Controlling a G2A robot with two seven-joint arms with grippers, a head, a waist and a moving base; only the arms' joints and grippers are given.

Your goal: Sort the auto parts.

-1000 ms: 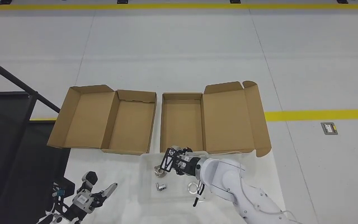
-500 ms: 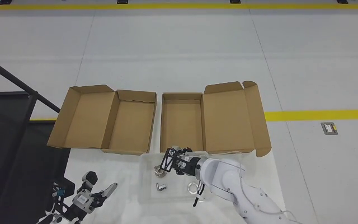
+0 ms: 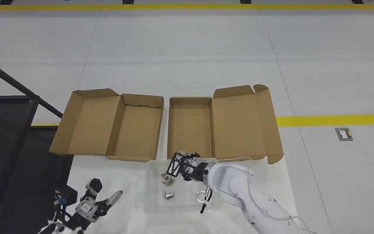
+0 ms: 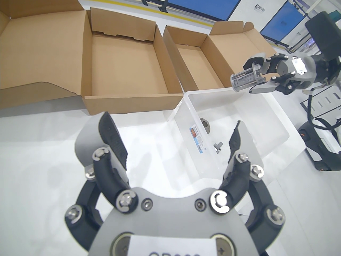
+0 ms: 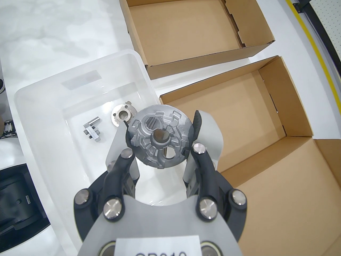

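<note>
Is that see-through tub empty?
Not empty. In the tub lie three small metal parts: a round flanged piece, a small bracket and a flat ring.

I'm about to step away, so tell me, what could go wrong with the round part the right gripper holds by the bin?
1. The right gripper pinches the round toothed part only at its rim; it might slip and drop into the clear bin, onto the flanged bushing.
2. The part hangs close to the near wall of the cardboard box, so carrying it across low could clip and shove the box.
</note>
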